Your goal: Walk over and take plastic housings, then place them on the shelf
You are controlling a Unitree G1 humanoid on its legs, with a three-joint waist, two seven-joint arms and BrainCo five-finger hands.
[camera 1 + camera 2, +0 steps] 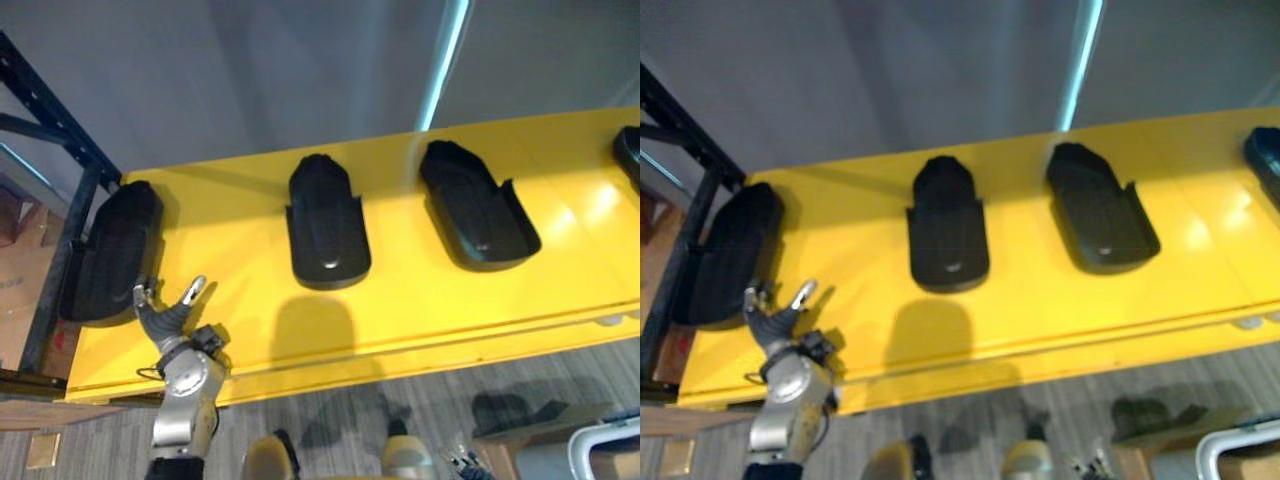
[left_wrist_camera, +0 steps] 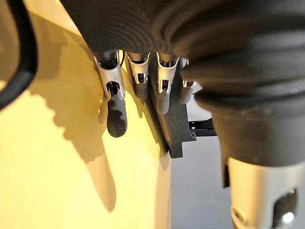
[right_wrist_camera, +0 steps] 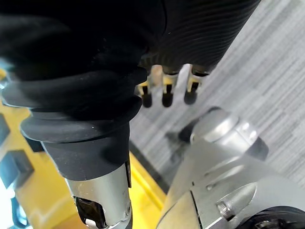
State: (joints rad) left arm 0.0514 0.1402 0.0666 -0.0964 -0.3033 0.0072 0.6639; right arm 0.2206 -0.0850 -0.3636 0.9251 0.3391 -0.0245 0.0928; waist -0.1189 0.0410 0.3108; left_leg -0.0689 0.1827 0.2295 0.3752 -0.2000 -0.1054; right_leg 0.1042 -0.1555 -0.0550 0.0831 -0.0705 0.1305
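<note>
Several black plastic housings lie on the yellow shelf: one at the left end, one in the middle, one to the right, and one cut off at the far right edge. My left hand is raised over the shelf's front left, just beside the near corner of the left-end housing. Its fingers are straight and spread, holding nothing; whether they touch the housing is unclear. My right hand hangs over the grey floor with relaxed fingers, empty.
A black rack upright stands at the shelf's left end, with cardboard boxes behind it. A grey wall backs the shelf. A low brown and white object sits on the floor at the lower right.
</note>
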